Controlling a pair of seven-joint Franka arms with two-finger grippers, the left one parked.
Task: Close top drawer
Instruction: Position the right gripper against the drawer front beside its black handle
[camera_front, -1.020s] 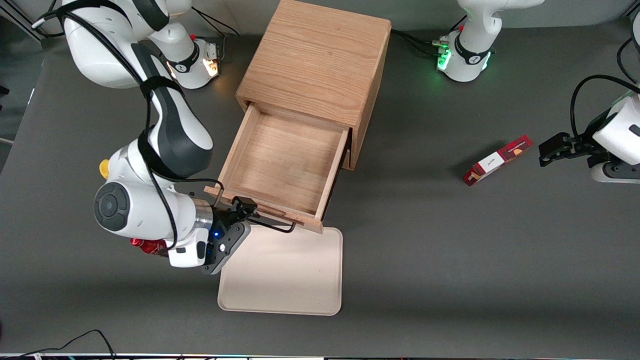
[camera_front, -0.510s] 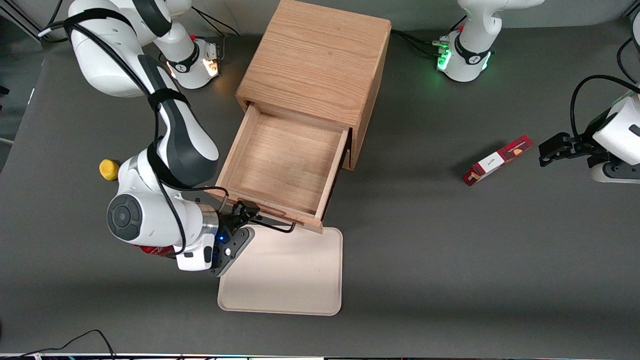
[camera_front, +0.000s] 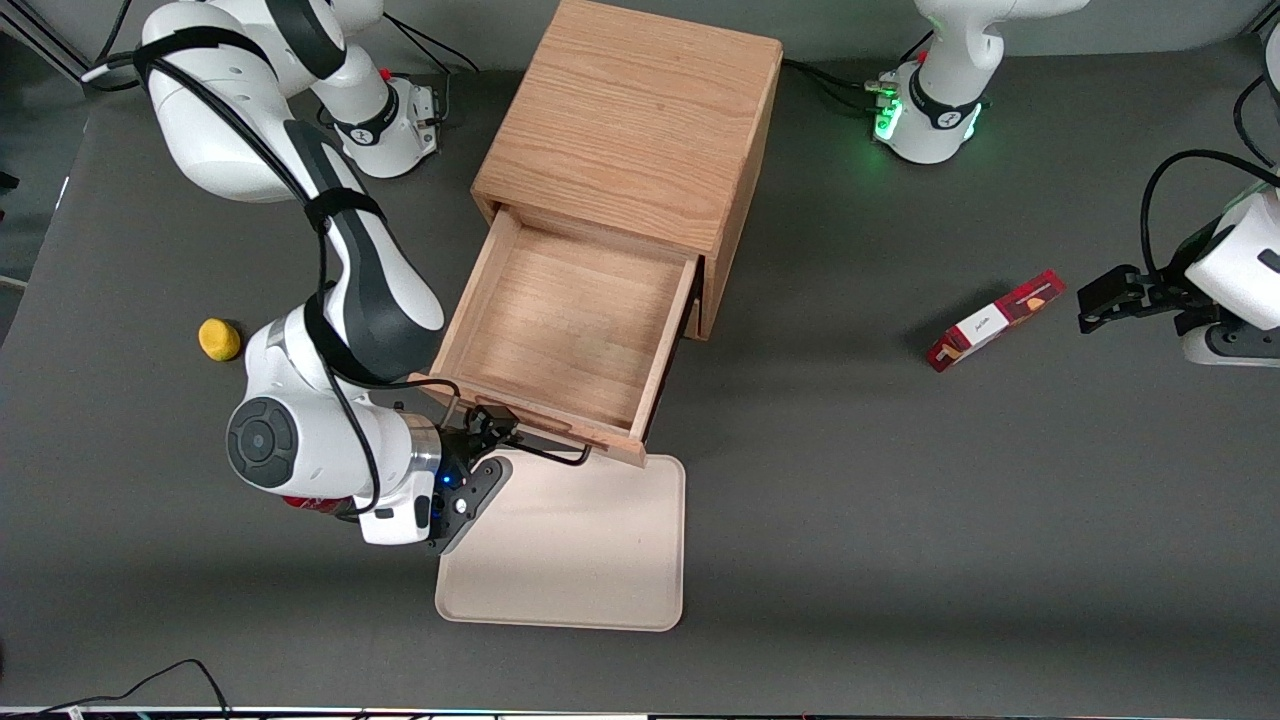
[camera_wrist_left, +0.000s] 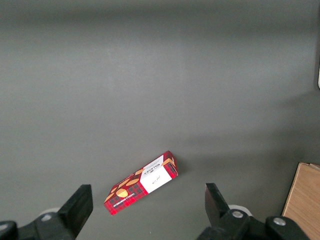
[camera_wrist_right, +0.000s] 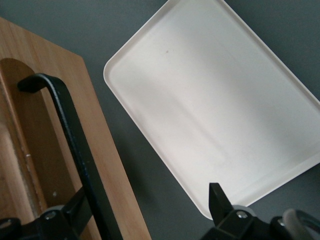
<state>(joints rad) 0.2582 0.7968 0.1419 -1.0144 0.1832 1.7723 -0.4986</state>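
One drawer, the top drawer (camera_front: 570, 320), stands pulled well out of the wooden cabinet (camera_front: 640, 110), its bare wood floor in full sight from the front camera. The cabinet sits at the middle of the dark grey tabletop (camera_front: 900, 500), and the drawer's front panel (camera_wrist_right: 30, 150) faces that camera with a thin black handle (camera_front: 550, 452) across it.

The working arm reaches in from its own end of the tabletop and puts the pincer (camera_front: 495, 430) right at the drawer front, by the handle's end. On the wrist camera the pincer (camera_wrist_right: 148, 197) is spread wide: the black bar of the handle (camera_wrist_right: 70, 140) runs just beside one finger (camera_wrist_right: 75, 212), and the other finger (camera_wrist_right: 220, 200) hangs well apart over the tray's edge. Nothing is clamped.

The cream tray (camera_front: 570, 550) lies flat, nearer the front camera than the drawer, its corner tucked just under the drawer front; the wrist view shows its pale rim (camera_wrist_right: 112, 82) close to the wood.

A small yellow object (camera_front: 219, 339) sits toward the working arm's end of the tabletop. A red item (camera_front: 300, 500) peeks out from under the arm's wrist, mostly hidden. Toward the parked arm's end lies a red-and-white box (camera_front: 995, 320) on its side, well apart from the cabinet; the parked wrist camera sees it too (camera_wrist_left: 141, 182). A black cable (camera_front: 150, 680) loops along the tabletop's near edge.
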